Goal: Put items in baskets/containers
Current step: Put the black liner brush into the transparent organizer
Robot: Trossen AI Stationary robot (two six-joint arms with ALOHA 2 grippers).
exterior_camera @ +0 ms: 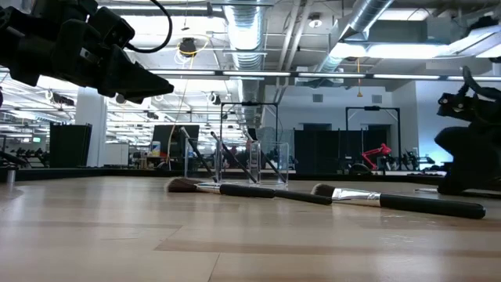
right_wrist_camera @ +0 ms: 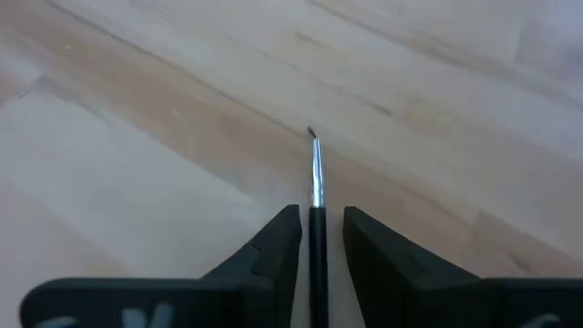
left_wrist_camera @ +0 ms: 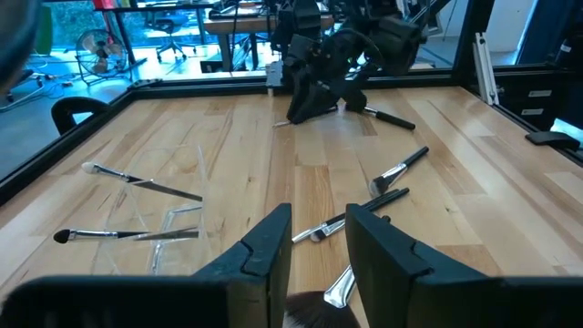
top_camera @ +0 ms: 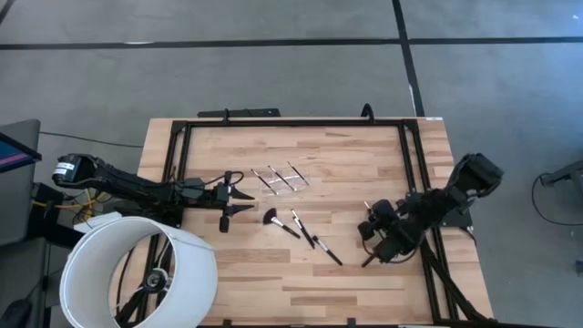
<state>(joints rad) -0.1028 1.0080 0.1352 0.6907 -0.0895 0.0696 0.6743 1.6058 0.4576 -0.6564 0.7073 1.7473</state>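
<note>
The clear tray (top_camera: 281, 178) (exterior_camera: 252, 163) (left_wrist_camera: 155, 219) sits at the table's far middle, with up to three thin brushes resting in it. Four more brushes (top_camera: 301, 230) (exterior_camera: 391, 200) (left_wrist_camera: 392, 173) lie flat on the wood near the middle, one of them with a fluffy head (top_camera: 270, 218) (left_wrist_camera: 308, 314). My left gripper (top_camera: 240, 202) (left_wrist_camera: 319, 239) (exterior_camera: 160, 84) is open and raised, just left of that head. My right gripper (top_camera: 373, 251) (right_wrist_camera: 321, 219) is open and low over the table's right side. A thin brush (right_wrist_camera: 315, 182) (top_camera: 368, 261) runs lengthwise between its fingers, with a gap on each side.
A big white cylinder (top_camera: 137, 273) stands at the table's near left corner, beside the left arm. Black frame rails (top_camera: 291, 123) run along the table's far, left and right edges. Bare wood (top_camera: 273, 292) lies toward the near edge.
</note>
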